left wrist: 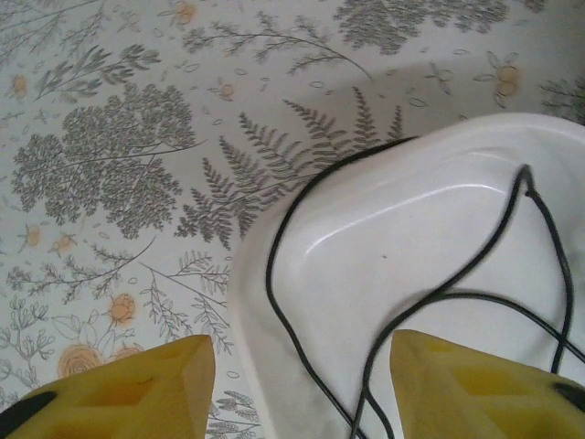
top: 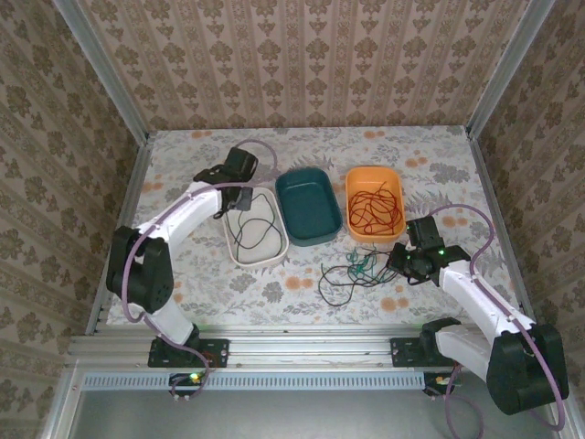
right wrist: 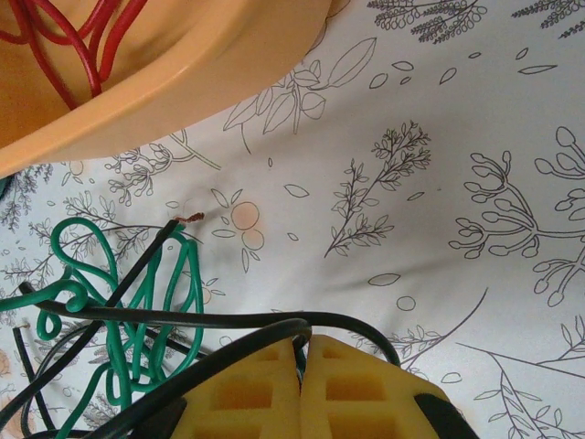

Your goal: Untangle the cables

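Cables (top: 352, 273), thin green-and-black tangle at seven o'clock of orange plastic tub (top: 348, 197): risked knotting tighter if tugged by closed right gripper (right wrist: 303, 340), hold unclear; left gripper (left wrist: 302, 361) gaped open.

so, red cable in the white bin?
No, the red cable lies in the orange bin; the white bin holds black cable.

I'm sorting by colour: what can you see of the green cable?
The green cable is a thin, glossy, plastic-looking strand bunched in tight loops, lying on the floral table beside the orange tray. Black cables cross over it. The shut right gripper sits against the bunch; whether it pinches green is unclear.
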Tool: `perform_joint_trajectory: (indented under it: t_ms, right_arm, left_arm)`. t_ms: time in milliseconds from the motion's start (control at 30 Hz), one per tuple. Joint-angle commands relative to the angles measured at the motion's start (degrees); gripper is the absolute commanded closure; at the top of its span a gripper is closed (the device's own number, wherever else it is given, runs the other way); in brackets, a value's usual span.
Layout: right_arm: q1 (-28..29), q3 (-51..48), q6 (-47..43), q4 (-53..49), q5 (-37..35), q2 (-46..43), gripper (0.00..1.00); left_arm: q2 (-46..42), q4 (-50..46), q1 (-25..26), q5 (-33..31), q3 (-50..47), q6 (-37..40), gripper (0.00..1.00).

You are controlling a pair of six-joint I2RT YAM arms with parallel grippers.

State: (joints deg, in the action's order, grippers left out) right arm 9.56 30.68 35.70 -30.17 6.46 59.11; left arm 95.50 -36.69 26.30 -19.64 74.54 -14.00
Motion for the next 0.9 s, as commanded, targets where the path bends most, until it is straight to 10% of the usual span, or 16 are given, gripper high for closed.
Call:
perform_joint_trajectory:
  t_ms: [0, 867]
  right_arm:
    - [-0.2, 0.8, -1.3, -1.1, 0.0, 0.4, 1.00]
    - [-0.2, -0.3, 0.1, -1.7, -0.5, -1.8, 1.00]
  left_arm:
    - [2.1, -0.7, -1.0, -1.0, 1.0, 1.1, 0.53]
    - [14.7, 4.5, -1.9, -8.3, 7.3, 8.9, 0.76]
